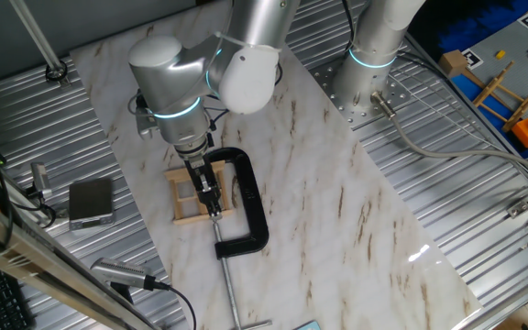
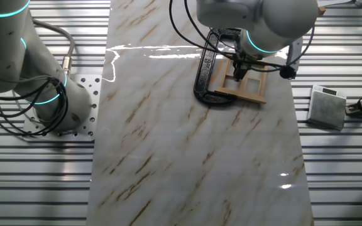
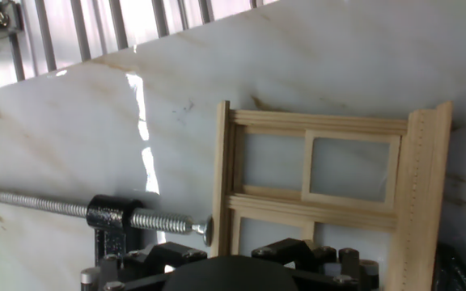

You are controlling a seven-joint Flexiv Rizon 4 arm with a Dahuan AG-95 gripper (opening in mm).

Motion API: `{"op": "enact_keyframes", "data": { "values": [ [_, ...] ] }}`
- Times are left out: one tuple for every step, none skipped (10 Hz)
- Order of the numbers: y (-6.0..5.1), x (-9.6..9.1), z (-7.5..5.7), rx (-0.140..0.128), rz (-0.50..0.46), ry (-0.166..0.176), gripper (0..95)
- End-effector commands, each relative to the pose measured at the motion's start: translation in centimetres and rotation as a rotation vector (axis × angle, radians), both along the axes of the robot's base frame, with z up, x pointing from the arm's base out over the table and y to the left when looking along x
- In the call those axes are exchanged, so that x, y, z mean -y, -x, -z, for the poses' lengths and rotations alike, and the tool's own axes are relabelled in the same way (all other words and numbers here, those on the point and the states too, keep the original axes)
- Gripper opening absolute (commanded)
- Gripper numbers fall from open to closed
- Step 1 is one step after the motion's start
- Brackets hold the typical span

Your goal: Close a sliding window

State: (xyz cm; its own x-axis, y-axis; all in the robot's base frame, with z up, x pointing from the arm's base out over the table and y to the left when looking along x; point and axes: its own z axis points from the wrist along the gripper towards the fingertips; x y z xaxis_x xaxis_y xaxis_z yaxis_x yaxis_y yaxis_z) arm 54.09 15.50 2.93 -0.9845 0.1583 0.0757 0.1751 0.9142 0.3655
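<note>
Near one long edge of the marble surface, the sliding window lies pinned by a black clamp; the end effector hovers over it (finger spacing unreadable). Best pushed steadily along the track, without lifting.

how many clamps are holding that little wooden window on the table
1. A single black C-clamp grips the sliding window from its side on the marble board; its screw presses the frame edge. The arm hides part of the frame, so another could be hidden.
</note>
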Motion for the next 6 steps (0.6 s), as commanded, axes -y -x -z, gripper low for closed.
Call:
{"op": "enact_keyframes", "data": {
  "values": [
    [0.00, -0.03, -0.04, 0.001, 0.009, -0.008, 95.0],
    [-0.01, -0.08, 0.00, 0.000, 0.015, -0.011, 95.0],
    [-0.04, -0.17, 0.05, 0.001, 0.019, -0.013, 95.0],
    [-0.07, -0.25, 0.10, 0.002, 0.021, -0.015, 95.0],
    [-0.11, -0.38, 0.18, 0.001, 0.024, -0.015, 95.0],
    [-0.13, -0.45, 0.21, 0.000, 0.023, -0.015, 95.0]
  ]
}}
